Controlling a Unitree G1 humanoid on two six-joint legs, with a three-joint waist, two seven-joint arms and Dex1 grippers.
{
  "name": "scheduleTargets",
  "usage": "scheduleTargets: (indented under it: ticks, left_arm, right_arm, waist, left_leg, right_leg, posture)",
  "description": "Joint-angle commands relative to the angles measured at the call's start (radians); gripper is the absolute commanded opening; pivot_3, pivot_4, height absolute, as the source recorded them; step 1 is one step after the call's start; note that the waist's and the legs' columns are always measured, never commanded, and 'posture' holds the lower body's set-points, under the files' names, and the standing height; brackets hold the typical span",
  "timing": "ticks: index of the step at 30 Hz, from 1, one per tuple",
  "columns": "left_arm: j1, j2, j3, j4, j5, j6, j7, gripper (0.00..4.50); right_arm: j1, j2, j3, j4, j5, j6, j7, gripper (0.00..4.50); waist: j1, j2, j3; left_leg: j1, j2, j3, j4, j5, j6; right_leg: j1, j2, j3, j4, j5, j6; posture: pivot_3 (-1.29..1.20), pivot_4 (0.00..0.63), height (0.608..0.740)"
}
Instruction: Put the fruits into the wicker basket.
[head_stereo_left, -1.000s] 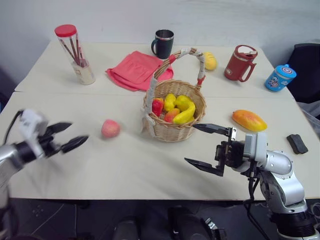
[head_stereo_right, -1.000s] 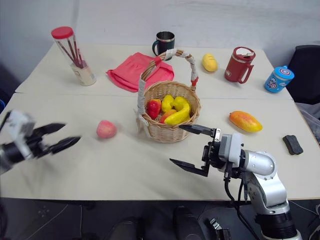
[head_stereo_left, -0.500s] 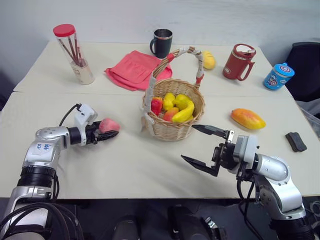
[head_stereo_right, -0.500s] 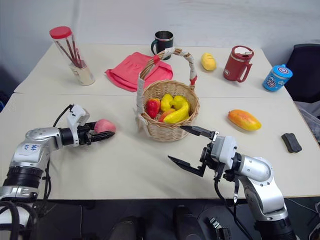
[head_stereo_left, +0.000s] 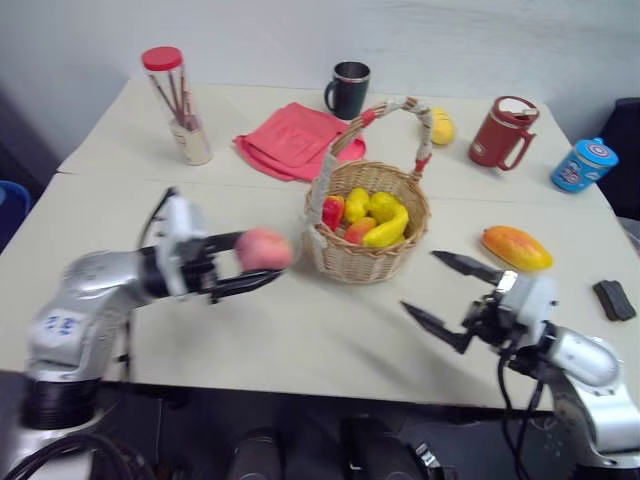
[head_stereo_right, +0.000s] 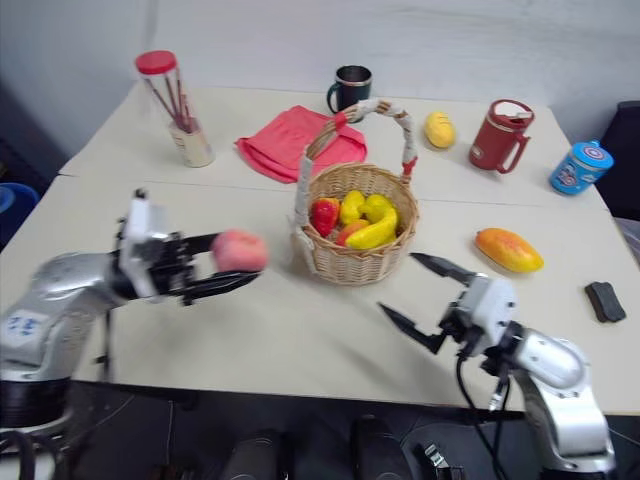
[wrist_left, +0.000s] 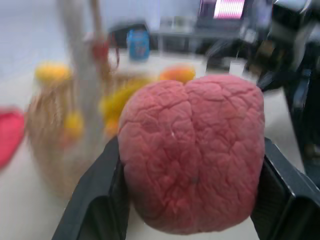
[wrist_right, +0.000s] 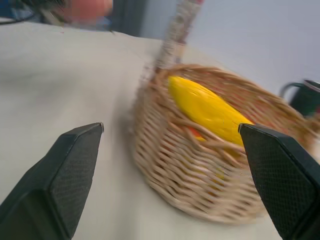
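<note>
The left claw (head_stereo_left: 262, 268) is clamped on the peach (head_stereo_left: 263, 248), one black finger above and one below the fruit, and holds it clear of the surface (head_stereo_left: 300, 330). The left arm reaches in from the 9 o'clock side with the forearm roughly level and the claw pointing toward 3 o'clock, at the wicker basket (head_stereo_left: 367, 232). The peach hangs just beside the basket's 9 o'clock rim, not yet over it. In the left wrist view the peach (wrist_left: 192, 155) sits squarely between the two fingers (wrist_left: 95, 200), with the basket behind it.

The basket stands upright near the middle of the surface, its cloth-wrapped handle arching over it. Inside it lies the banana (head_stereo_left: 388, 228) among other yellow and red fruit.

The right claw (head_stereo_left: 452, 297) is spread wide and holds nothing. It hovers over the surface at about 5 o'clock from the basket, the forearm coming in from the lower right and the fingers pointing toward 10 o'clock, at the basket's near wall. The mango (head_stereo_left: 517, 247) lies on the surface at 3 o'clock from the basket, close beside the right claw.

A small yellow fruit (head_stereo_right: 439, 129) rests at 1 o'clock behind the basket, near the red mug (head_stereo_left: 503, 132).
</note>
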Motion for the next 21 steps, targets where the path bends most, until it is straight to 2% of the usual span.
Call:
scheduleTargets:
  ticks: [1, 5, 11, 12, 13, 16, 20, 21]
  left_arm:
    - [-0.118, -0.126, -0.076, 0.019, 0.09, 0.116, 0.272, 2.54]
    - [-0.212, -0.23, -0.122, 0.083, 0.215, 0.151, 0.459, 2.54]
    - [-0.286, -0.287, -0.201, 0.212, 0.299, 0.172, 0.494, 2.54]
    - [-0.292, -0.285, -0.204, 0.224, 0.301, 0.175, 0.483, 3.24]
    - [-0.295, -0.284, -0.206, 0.23, 0.302, 0.177, 0.476, 3.43]
    - [-0.3, -0.29, -0.198, 0.227, 0.306, 0.172, 0.477, 4.41]
    - [-0.272, -0.275, -0.194, 0.191, 0.286, 0.152, 0.422, 4.48]
    - [-0.245, -0.241, -0.197, 0.162, 0.276, 0.12, 0.363, 4.48]
  right_arm:
    - [0.021, -0.009, -0.042, -0.002, 0.013, -0.041, 0.014, 4.5]
    - [-0.005, 0.028, -0.038, -0.027, 0.007, -0.045, -0.043, 4.5]
    - [-0.043, 0.07, 0.008, -0.113, 0.005, 0.027, -0.151, 4.5]
    - [-0.046, 0.07, 0.01, -0.12, 0.005, 0.034, -0.16, 4.5]
    - [-0.046, 0.071, 0.011, -0.126, 0.006, 0.039, -0.166, 4.5]
    - [-0.04, 0.068, 0.016, -0.141, 0.008, 0.052, -0.172, 4.5]
    - [-0.031, 0.066, 0.011, -0.145, 0.009, 0.056, -0.172, 4.5]
    - [-0.022, 0.059, -0.003, -0.142, 0.014, 0.054, -0.166, 4.5]
  waist:
    - [-0.004, 0.0, 0.0]
    - [-0.029, 0.001, 0.0]
    - [-0.026, 0.002, 0.001]
    - [-0.025, 0.002, 0.001]
    - [-0.025, 0.002, 0.001]
    - [-0.025, 0.002, 0.001]
    - [-0.026, 0.002, 0.001]
    - [-0.026, 0.002, 0.001]
  left_leg:
    - [0.002, 0.0, 0.0, 0.0, 0.0, 0.0]
    - [0.003, -0.003, 0.0, -0.001, 0.0, -0.001]
    - [0.001, 0.002, -0.003, -0.003, 0.006, -0.012]
    - [0.001, 0.002, -0.002, -0.003, 0.007, -0.012]
    - [0.001, 0.001, -0.002, -0.003, 0.007, -0.012]
    - [0.001, 0.001, -0.001, -0.003, 0.007, -0.011]
    - [0.0, 0.001, -0.001, -0.003, 0.007, -0.011]
    - [0.0, 0.001, -0.001, -0.003, 0.007, -0.011]
  right_leg:
    - [0.002, 0.003, 0.0, 0.0, 0.0, 0.0]
    - [0.003, 0.004, 0.002, 0.0, 0.0, 0.001]
    - [-0.003, 0.005, 0.002, 0.002, -0.001, -0.002]
    - [-0.004, 0.005, 0.003, 0.002, -0.001, -0.002]
    - [-0.004, 0.005, 0.003, 0.002, -0.001, -0.002]
    - [-0.004, 0.005, 0.003, 0.002, -0.001, -0.002]
    - [-0.004, 0.005, 0.003, 0.002, -0.001, -0.002]
    - [-0.004, 0.005, 0.003, 0.002, -0.001, -0.002]
  posture:
    - [0.0, 0.15, 0.74]
    - [0.0, 0.15, 0.74]
    - [0.0, 0.15, 0.74]
    - [0.0, 0.15, 0.74]
    - [0.0, 0.15, 0.74]
    - [0.0, 0.15, 0.74]
    - [0.0, 0.15, 0.74]
    - [0.0, 0.15, 0.74]
